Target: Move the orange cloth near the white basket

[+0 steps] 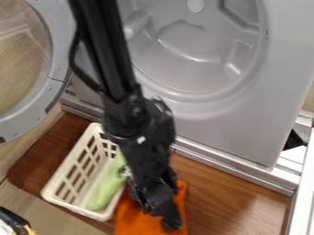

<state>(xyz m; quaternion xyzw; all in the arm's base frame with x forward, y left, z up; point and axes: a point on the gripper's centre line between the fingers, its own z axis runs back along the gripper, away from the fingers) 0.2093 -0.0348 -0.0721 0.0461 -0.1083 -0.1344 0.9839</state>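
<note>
The bright orange fabric cloth [131, 222] lies under and around the black two-finger pincer [164, 213], its upper left part right by the white plastic lattice basket [72, 158]. Whether the pincer is released, clenched or grasping the cloth, I cannot tell. If its hold is shallow or absent, a lift would likely leave the cloth behind or let a fold slip out. Left of the pincer, the basket with its pale green cloth [104, 188] sits so close that a leftward move could shove or tip it, or drag orange fabric over its rim. Beyond the pincer, the black arm [113, 69] crosses in front of the grey metallic appliance [245, 119]; a careless upward swing might knock its front. No brand, label or writing is readable.
</note>
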